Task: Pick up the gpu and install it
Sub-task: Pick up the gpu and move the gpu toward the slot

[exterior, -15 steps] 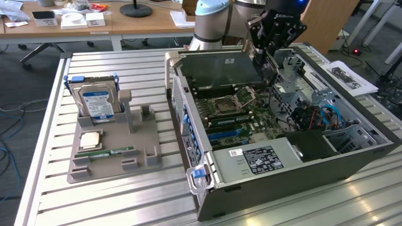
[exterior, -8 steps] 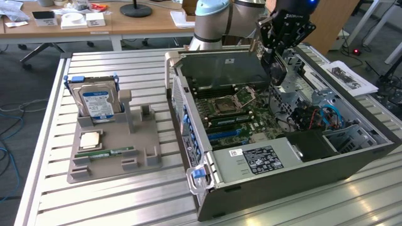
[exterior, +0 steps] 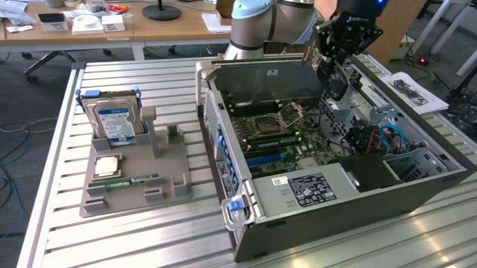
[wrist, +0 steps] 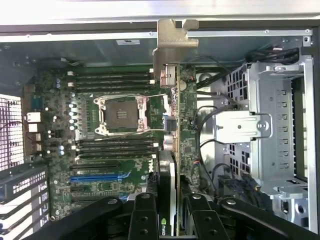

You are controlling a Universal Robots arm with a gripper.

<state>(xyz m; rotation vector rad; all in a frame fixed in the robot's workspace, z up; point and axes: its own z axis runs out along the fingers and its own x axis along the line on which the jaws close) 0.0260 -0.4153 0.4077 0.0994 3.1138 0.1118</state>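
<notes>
Our gripper point(wrist: 169, 202) is partly closed, clamping the gpu point(wrist: 176, 120) edge-on between its fingers, with the bracket point(wrist: 172, 37) at the far end. The card hangs over the motherboard point(wrist: 115, 115) in the open case point(exterior: 335, 195).

Green gpu point(wrist: 187, 135), black pincer point(wrist: 170, 202) — grey case point(exterior: 358, 218)

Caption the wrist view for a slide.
Gripper shut on the gpu, holding it edge-on over the motherboard of the open computer case.
</notes>
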